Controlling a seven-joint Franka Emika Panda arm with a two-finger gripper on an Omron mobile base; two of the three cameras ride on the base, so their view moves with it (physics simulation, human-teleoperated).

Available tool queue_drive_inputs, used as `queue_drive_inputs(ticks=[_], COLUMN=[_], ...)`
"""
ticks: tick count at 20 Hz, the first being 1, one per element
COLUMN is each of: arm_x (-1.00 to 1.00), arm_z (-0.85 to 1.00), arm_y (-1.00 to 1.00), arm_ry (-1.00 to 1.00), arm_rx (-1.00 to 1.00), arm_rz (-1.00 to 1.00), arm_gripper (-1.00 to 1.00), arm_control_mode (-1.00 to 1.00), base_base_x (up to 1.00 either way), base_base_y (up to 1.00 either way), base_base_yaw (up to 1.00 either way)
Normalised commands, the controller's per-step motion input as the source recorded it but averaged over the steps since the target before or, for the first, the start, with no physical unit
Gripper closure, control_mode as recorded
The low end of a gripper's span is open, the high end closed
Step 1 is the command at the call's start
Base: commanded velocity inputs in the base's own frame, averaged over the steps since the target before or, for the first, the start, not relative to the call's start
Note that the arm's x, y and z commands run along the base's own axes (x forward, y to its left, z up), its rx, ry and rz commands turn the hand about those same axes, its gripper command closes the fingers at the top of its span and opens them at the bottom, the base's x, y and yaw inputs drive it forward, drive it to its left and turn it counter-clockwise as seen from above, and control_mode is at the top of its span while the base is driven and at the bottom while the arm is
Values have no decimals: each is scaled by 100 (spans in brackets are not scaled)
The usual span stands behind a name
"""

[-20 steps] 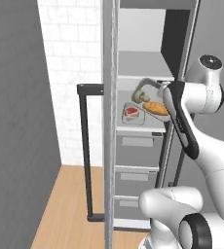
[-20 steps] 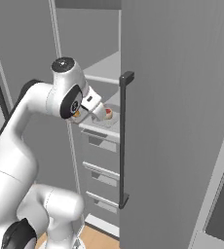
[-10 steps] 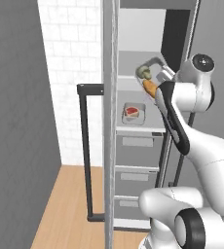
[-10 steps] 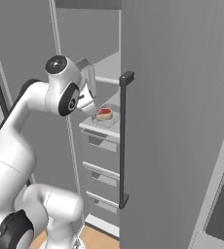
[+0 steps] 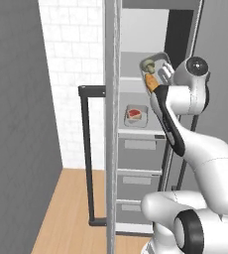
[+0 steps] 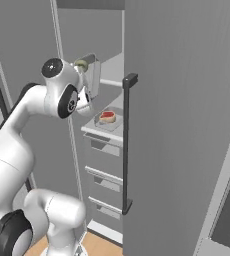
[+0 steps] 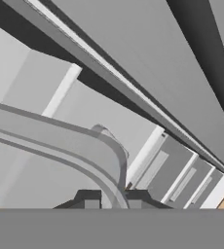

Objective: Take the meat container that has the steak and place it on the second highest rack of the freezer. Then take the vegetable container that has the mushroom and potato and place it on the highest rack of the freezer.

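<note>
In the upper left of the frame, the white arm (image 6: 17, 125) holds a grey tray (image 6: 91, 75) tilted steeply on edge before the open freezer (image 6: 177, 100), a mushroom (image 6: 80, 63) at its top. At centre, a steak (image 6: 107, 116) sits in a container (image 6: 108, 120) on a shelf above grey drawers (image 6: 104, 165).

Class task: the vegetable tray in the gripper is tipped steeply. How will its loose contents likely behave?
The potato, oblong and rounded, may roll toward the low edge. The mushroom looks light and could slide. The vegetable container seems rigid, its rim clamped by the gripper.
</note>
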Motion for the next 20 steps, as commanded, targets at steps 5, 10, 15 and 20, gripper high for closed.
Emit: queue_drive_inputs(ticks=[5, 10, 15, 20], arm_x=[56, 44, 53, 28], arm_z=[1, 17, 26, 7], arm_y=[0, 0, 0, 0], arm_ry=[1, 8, 9, 3], arm_rx=[11, 30, 8, 0], arm_rz=[-2, 0, -4, -8], arm_gripper=[100, 100, 100, 100], arm_control_mode=[-100, -100, -100, -100], base_base_x=[0, 0, 0, 0], base_base_y=[0, 0, 0, 0], base_base_yaw=[0, 0, 0, 0])
